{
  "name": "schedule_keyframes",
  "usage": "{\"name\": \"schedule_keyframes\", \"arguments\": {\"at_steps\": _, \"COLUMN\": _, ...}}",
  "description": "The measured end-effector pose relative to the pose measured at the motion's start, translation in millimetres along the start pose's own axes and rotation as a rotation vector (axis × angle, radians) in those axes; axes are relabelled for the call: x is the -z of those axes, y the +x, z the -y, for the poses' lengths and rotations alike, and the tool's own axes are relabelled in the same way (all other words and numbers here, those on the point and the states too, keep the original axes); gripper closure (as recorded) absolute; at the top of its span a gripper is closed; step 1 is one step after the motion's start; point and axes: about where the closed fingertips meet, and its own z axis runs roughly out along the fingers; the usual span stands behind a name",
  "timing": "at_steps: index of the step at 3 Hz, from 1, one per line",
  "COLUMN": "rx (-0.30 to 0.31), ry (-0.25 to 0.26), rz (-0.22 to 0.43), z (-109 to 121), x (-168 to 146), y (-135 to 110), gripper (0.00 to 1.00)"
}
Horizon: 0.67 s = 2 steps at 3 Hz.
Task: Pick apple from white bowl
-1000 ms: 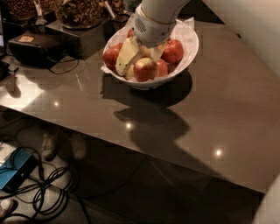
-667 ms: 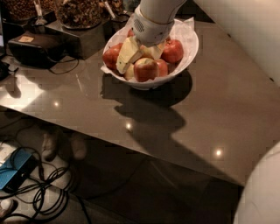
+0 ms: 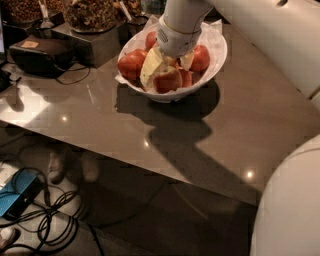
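The white bowl [image 3: 212,70] stands on the table at the upper middle, lined with white paper and holding several red apples. My gripper [image 3: 168,74] reaches down into it from above. Its pale yellow fingers [image 3: 150,67] stand apart, one on each side of a front apple [image 3: 168,81]. I cannot see whether they touch it. More apples lie to the left [image 3: 131,64] and to the right [image 3: 201,57]. The wrist hides the middle of the bowl.
The brown table [image 3: 240,125] runs to a front edge at the lower right. Dark containers of nuts [image 3: 90,15] and a black box [image 3: 40,52] with cables stand at the back left. Cables and a blue device [image 3: 17,195] lie on the floor.
The gripper stays in the bowl but has moved lower and a little sideways. My white body at the right edge has shifted in the picture.
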Motion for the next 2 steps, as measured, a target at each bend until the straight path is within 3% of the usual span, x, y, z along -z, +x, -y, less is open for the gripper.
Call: {"name": "schedule_keyframes", "arguments": {"at_steps": 2, "rx": -0.036, "ry": 0.001, "rz": -0.081, "z": 17, "x": -17, "y": 35, "gripper": 0.28}}
